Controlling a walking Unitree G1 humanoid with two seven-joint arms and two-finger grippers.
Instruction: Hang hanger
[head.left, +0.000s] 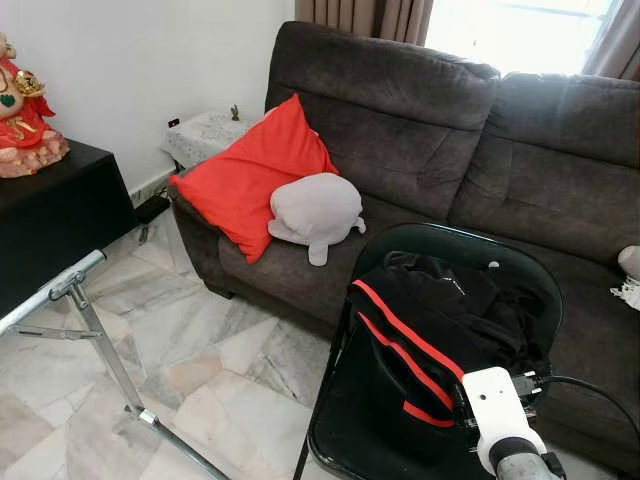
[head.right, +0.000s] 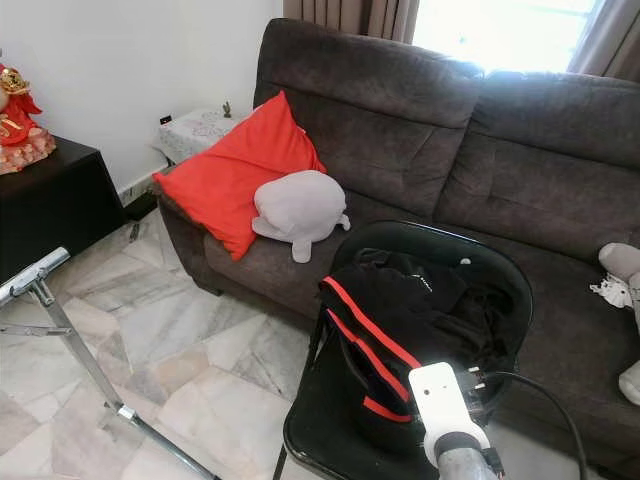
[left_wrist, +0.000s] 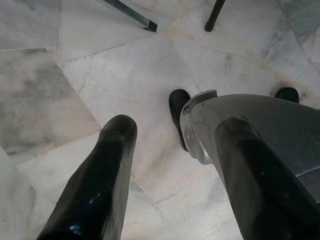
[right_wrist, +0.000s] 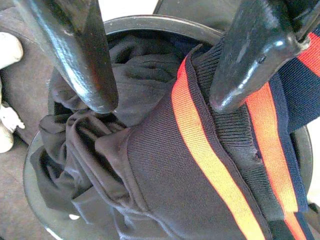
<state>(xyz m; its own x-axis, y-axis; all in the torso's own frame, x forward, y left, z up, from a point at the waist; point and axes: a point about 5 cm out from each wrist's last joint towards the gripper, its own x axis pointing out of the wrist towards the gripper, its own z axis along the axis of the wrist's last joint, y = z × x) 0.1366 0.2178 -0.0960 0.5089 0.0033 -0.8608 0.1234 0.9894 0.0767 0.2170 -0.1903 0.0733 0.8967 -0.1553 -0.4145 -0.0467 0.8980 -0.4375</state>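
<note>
The right gripper (right_wrist: 160, 100), jaws apart, hovers over the soft black garment with orange-red stripes (head.left: 420, 350) heaped on the round black chair (head.left: 340, 440); limp fabric, probably best pinched at the ribbed striped band. The left gripper (left_wrist: 175, 165) hangs open-jawed.

A heap of clothes (head.left: 440, 330) lies on a chair (head.left: 345, 440) near the sofa (head.left: 470, 150). On the sofa's left end, a plush toy (head.left: 315, 210) leans against a cushion (head.left: 250, 175). A metal rack (head.left: 90, 330) stands on the floor (head.left: 210, 370) at near left.
</note>
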